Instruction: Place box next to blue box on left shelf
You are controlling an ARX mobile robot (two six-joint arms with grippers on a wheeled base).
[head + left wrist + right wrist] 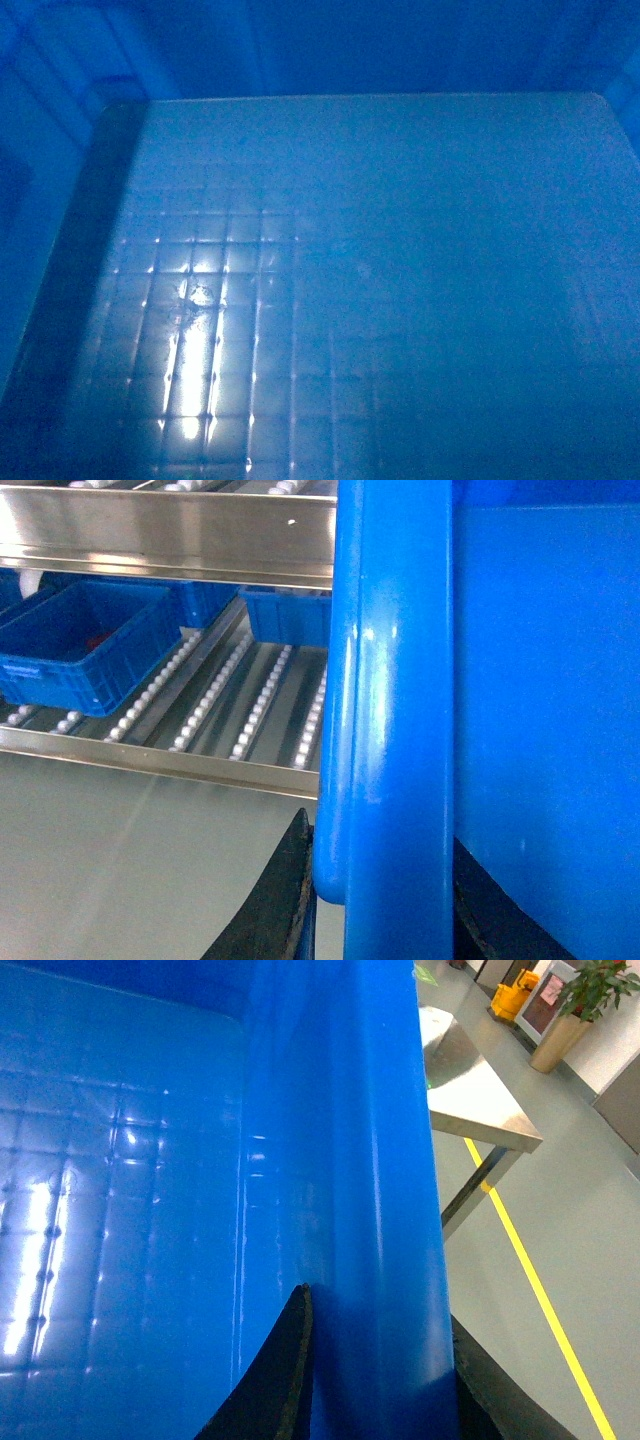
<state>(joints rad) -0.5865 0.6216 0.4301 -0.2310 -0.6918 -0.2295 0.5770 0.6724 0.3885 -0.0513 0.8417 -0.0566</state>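
**Crate gripped by both rims, in front of the roller rack**

My head camera sees almost nothing but the box [360,250]: its pale, grid-patterned floor with rounded corners fills the view, with blue walls rising at the far edge and at both sides. Bright glare sits on the floor at lower left.

My left gripper [385,910] is clenched on the box's thick rim; one dark finger [275,905] lies against the outer face of the rim, the other shows at the inner side, lower right. Past the rim I see the left shelf [215,695], its rows of small white rollers running between metal rails. A blue box [75,645] rests on those rollers at the left, and two further blue bins [285,615] stand deeper in. A metal rail of the level above crosses the top of the view. The crate I hold is off the rack, over grey floor.

My right gripper [380,1385] is likewise clamped on the opposite rim, one dark finger [275,1380] inside the crate, the other outside. Beyond that side stands a metal table [475,1095] and a yellow floor line [535,1295].
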